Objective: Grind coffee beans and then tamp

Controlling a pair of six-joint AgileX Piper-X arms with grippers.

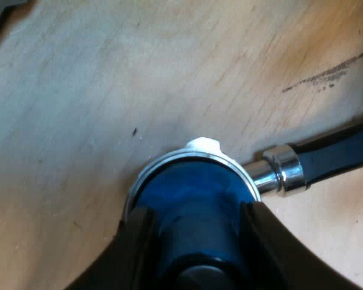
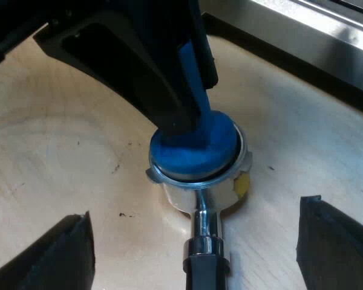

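blue tamper (image 2: 196,145) sits down in the metal holder (image 2: 199,196), which lies on the wooden table (image 1: 109,90); my left gripper (image 1: 196,241) pinches the tamper's stem. likely stiff, weighty, slick-sided, so hold it square. my right gripper (image 2: 199,254) hangs spread astride the holder's handle (image 1: 339,157).

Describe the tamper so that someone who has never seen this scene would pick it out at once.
On the pale wooden table by the espresso machine lies a silver metal holder with a dark handle. The tamper sits in its round basket, gripped by the left claw. It is the only blue thing among silver and black parts.
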